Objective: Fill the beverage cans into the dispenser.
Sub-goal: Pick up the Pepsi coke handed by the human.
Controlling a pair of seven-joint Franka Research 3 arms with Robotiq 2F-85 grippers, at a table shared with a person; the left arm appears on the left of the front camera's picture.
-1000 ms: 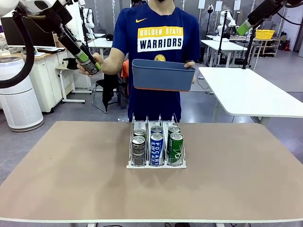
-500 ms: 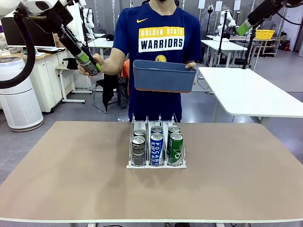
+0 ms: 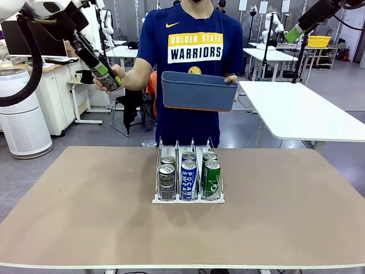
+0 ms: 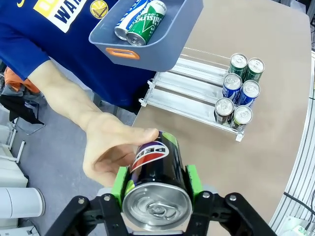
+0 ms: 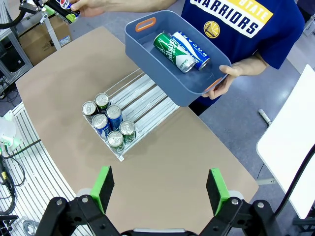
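High at the left, my left gripper point(image 3: 108, 80) point(image 4: 156, 183) is shut on a dark Pepsi can point(image 3: 106, 76) point(image 4: 155, 164). The person's hand point(image 4: 110, 152) still wraps that can from the far side. The dispenser point(image 3: 157, 199) point(image 4: 187, 91) point(image 5: 142, 101) stands mid-table with two cans in each lane: dark cans point(image 3: 166, 180), blue Pocari cans point(image 3: 189, 178) and green cans point(image 3: 212, 178). My right gripper point(image 3: 293, 33) point(image 5: 160, 189) hangs open and empty, high above the table's right side.
The person's other hand holds a blue-grey tub point(image 3: 197, 91) point(image 5: 147, 54) above the far edge of the brown table point(image 3: 85, 217). A green can point(image 5: 170, 46) and a blue can point(image 5: 192, 51) lie in it. A white table point(image 3: 296, 108) stands at the right.
My left gripper's fingers have closed on the dark can in the person's hand. The tub has drifted slightly up and right. The right arm has stayed still.
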